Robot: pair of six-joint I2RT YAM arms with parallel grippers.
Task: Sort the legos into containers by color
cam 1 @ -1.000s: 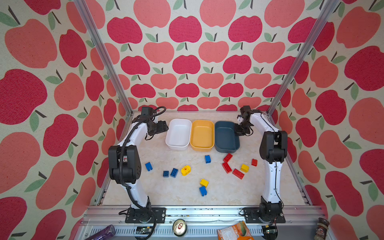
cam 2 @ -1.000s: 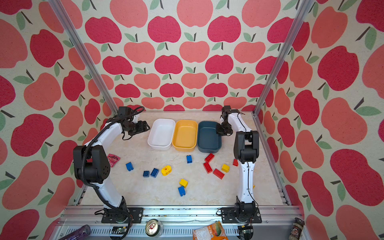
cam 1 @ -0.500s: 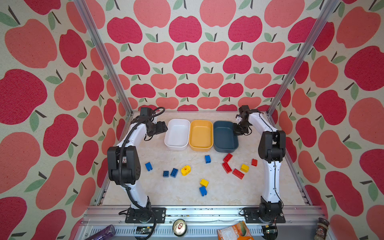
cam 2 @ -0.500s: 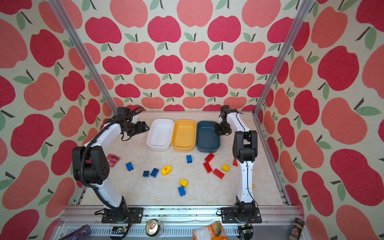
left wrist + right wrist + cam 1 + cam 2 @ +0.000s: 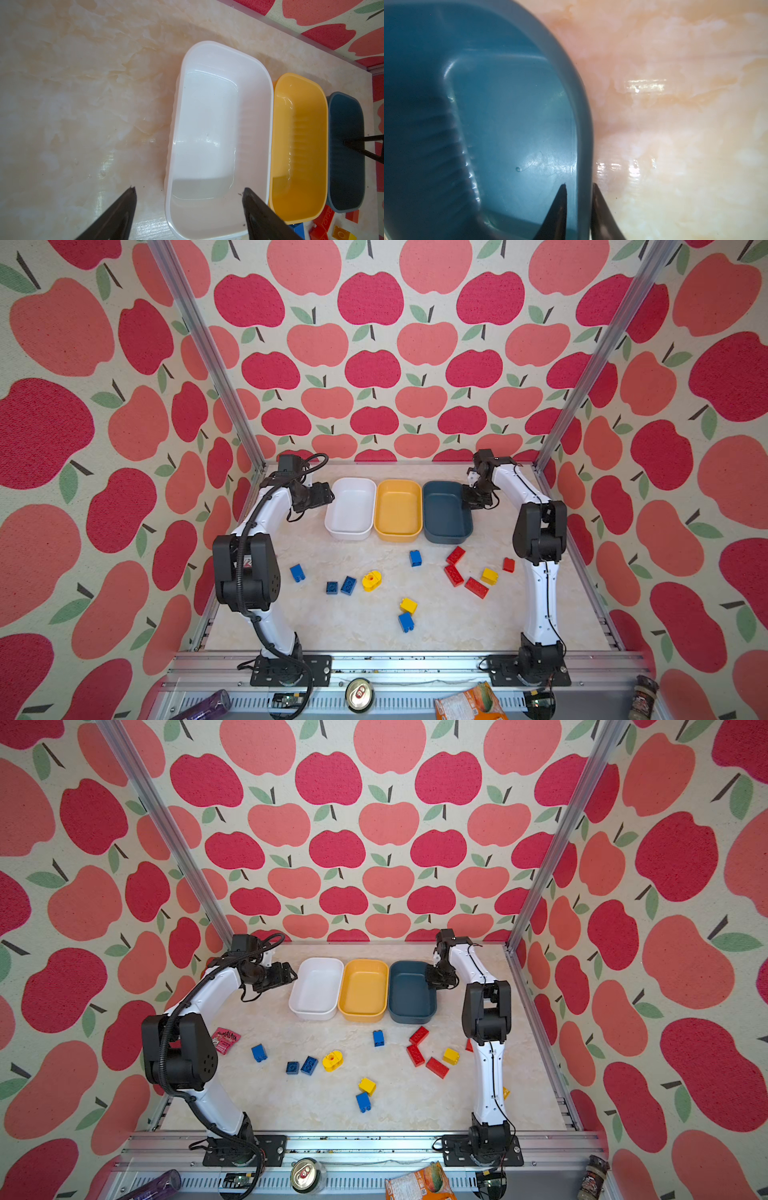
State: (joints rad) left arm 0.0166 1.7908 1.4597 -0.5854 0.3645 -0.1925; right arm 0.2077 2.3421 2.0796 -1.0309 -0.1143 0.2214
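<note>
Straddling the dark blue tub [image 5: 508, 104] wall: right gripper [image 5: 578, 185], jaws narrow, one finger inside, one outside; whether they pinch it I cannot tell
Left gripper [image 5: 188, 190]: jaws wide, one finger over the table [image 5: 83, 104], one over the white tub [image 5: 207, 124], bottom of the left wrist frame
Containers: white, yellow tub [image 5: 397, 506], dark blue, side by side, centre of both top views
Legos [image 5: 455, 574]: scattered on the table just below the tubs

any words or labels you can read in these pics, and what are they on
"...MALAYA", first letters unclear: on the red wrapper.
Orange snack bag: printed, too small to read.
Dark jar: label too blurred to read.
Drink can: no text can be read on its top.
</note>
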